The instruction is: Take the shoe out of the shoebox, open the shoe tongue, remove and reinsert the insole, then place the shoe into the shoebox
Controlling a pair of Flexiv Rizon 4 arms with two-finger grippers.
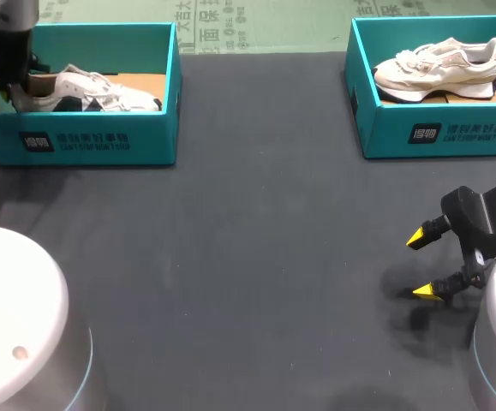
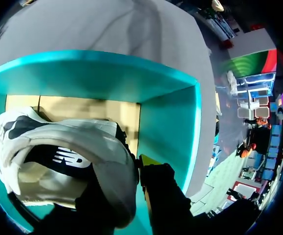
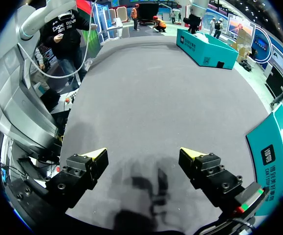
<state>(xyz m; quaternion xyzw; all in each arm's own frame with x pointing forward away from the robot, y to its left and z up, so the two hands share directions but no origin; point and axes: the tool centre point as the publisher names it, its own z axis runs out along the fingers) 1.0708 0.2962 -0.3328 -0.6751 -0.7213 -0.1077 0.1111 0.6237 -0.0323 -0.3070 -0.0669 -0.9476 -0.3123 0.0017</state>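
Observation:
A white shoe lies in the teal shoebox at the table's far left. My left gripper stands at the shoe's heel end inside that box. In the left wrist view the gripper is shut on the shoe's heel collar: one yellow-tipped finger is outside the heel and the other is hidden inside the shoe. The shoe's dark lining faces the camera. My right gripper hovers open over bare table at the near right, and its own view shows the gripper holding nothing.
A second teal shoebox with another white shoe stands at the far right; its side shows beside the right gripper. The left box appears far ahead in the right wrist view. Dark table spreads between them.

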